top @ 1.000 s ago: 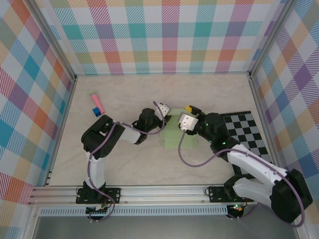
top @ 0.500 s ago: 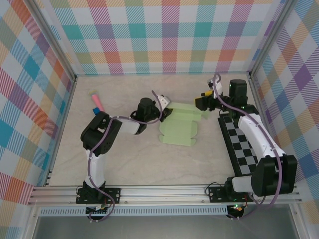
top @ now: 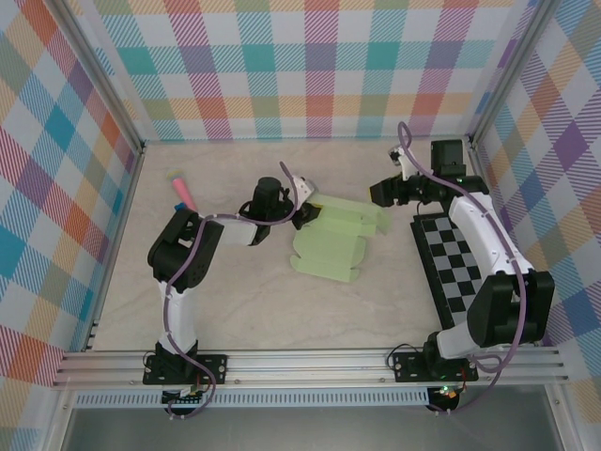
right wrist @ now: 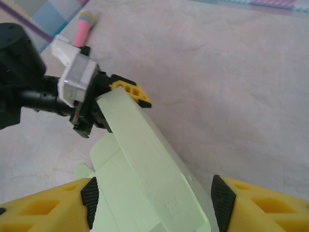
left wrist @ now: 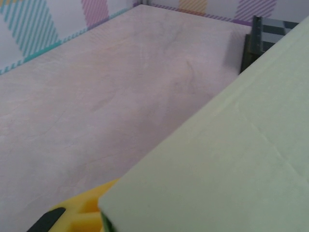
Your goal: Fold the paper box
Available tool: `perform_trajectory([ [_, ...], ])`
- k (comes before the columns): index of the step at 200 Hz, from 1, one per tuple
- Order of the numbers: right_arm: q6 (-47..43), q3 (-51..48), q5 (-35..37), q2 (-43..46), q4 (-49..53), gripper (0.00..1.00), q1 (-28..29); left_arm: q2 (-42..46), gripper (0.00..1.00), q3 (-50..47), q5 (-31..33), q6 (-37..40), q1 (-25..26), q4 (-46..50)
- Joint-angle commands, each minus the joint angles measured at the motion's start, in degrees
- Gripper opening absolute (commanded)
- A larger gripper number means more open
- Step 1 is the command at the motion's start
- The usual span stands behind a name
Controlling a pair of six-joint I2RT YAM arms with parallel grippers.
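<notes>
At mid-table, pale-green creased paper box (top: 329,246); left fingers (right wrist: 130,91) pinching it, right fingers (right wrist: 256,203) spread

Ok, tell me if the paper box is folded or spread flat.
Partly folded: the left hand holds one panel of the paper box raised at a slant; the rest lies flat on the table.

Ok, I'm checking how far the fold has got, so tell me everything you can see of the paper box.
The paper box is pale green thin card, matte, with creases and small tabs along its edges. It is only partly folded: one panel lies flat on the table, while another stands raised at a slant. The left tool is shut on the raised panel's corner. The open right tool straddles the opposite end, and it is unclear whether it touches the card.
</notes>
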State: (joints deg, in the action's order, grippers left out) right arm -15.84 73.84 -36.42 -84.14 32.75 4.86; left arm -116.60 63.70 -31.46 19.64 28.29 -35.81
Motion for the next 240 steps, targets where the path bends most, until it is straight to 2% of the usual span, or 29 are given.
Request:
perform_trajectory([
  [1,-10.30,7.17,-7.77,-3.57,7.31,0.64,0.19,1.25,0.22,2.25,-7.10,8.96,-0.26,7.07],
  [11,-10.29,10.04,-6.86,-5.84,10.08,0.62,1.10,0.06,0.22,4.30,-7.07,11.14,-0.37,10.05],
  [32,-9.24,8.45,0.32,-7.01,8.46,0.63,5.26,-3.01,0.24,8.18,-8.17,12.59,-0.40,11.03],
  [60,-7.57,8.34,-1.49,-10.19,12.31,0.62,6.23,-6.60,0.26,12.67,-10.78,15.35,-0.09,13.72],
  [87,-8.65,9.87,-0.01,-15.01,18.37,0.62,6.26,-8.14,0.28,13.25,-10.96,16.17,-0.04,12.36],
  [123,-6.49,15.41,0.91,-21.62,21.84,0.59,6.74,-8.15,0.29,13.26,-6.41,20.07,1.73,14.25],
  [164,-6.80,19.65,8.87,-25.74,22.71,0.62,8.31,-9.12,0.30,11.47,-4.49,16.94,2.20,7.35],
  [202,-9.35,23.66,9.57,-30.73,26.05,0.63,8.50,-9.70,0.32,10.22,-3.38,14.10,2.20,3.01],
  [240,-9.28,24.42,5.91,-33.26,26.18,0.61,8.58,-9.61,0.36,9.74,-0.92,12.20,2.38,1.21],
])
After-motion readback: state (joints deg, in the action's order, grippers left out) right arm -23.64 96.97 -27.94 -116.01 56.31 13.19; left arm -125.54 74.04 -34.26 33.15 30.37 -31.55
